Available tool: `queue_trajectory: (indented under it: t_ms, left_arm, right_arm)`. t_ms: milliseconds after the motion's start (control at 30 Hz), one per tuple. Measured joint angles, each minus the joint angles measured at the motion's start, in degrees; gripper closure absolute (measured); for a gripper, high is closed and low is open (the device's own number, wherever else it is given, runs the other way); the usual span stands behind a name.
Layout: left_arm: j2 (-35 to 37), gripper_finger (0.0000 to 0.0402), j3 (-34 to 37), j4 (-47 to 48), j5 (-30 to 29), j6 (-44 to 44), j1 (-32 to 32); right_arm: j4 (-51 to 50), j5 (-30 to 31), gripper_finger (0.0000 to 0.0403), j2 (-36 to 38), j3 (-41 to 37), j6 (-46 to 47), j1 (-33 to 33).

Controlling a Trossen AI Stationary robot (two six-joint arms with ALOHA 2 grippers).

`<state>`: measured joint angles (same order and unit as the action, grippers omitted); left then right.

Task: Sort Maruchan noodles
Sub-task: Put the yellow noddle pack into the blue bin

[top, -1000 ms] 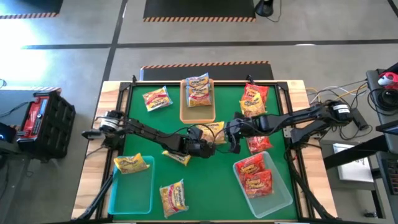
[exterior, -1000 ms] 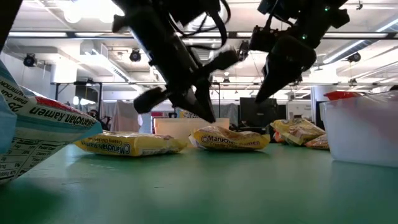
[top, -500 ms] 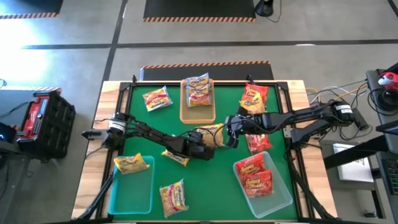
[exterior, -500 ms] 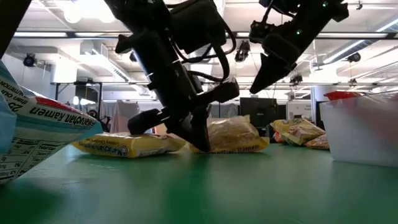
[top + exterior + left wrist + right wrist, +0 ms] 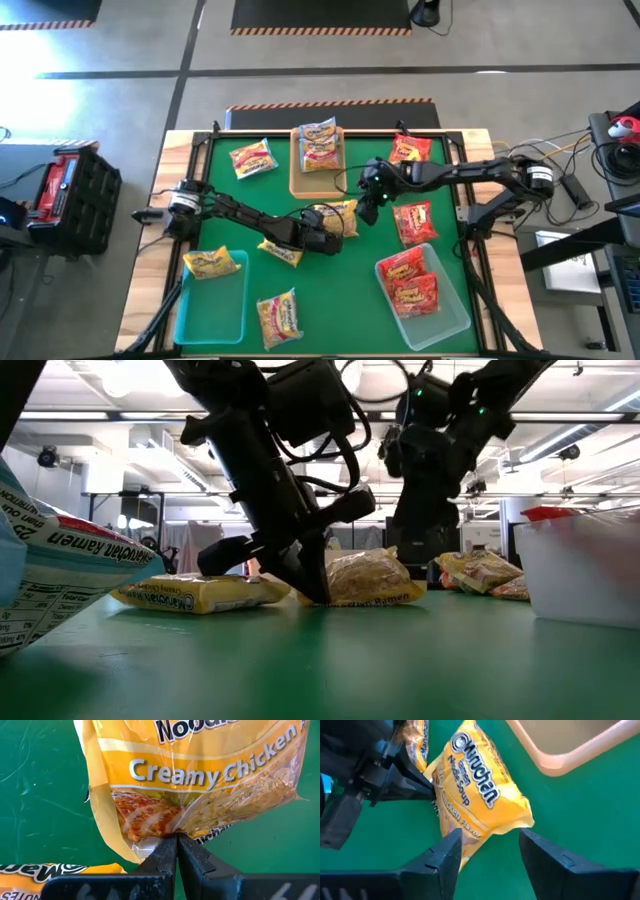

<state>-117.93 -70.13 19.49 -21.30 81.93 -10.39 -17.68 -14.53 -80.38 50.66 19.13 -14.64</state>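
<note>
While the green counter (image 5: 330,290) is scattered with packets, the tan tray (image 5: 318,182) sits just beyond the right end effector (image 5: 368,200), whose fingers (image 5: 447,857) are spread wide and holding nothing, hovering right beside the yellow Maruchan noodles packet (image 5: 338,216). That packet is pinched at its bottom edge by the left end effector (image 5: 330,238), fingers (image 5: 165,860) clamped tight on the crinkly plastic, one end tipped up off the counter.
</note>
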Motion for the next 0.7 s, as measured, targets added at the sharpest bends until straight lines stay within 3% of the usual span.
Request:
queue_trajectory:
  t_ms: [333,700]
  left_arm:
    - [-0.22,0.0401,0.17,0.41,2.06,-0.25,0.0]
    - [-0.39,0.0401,0.17,0.57,2.89,-0.35,-0.44]
  right_arm:
    - [3.59,-7.83,0.019,-6.87,3.06,0.68,-4.24]
    - [-4.23,-8.3,0.019,-10.44,10.14,-3.9,-7.24]
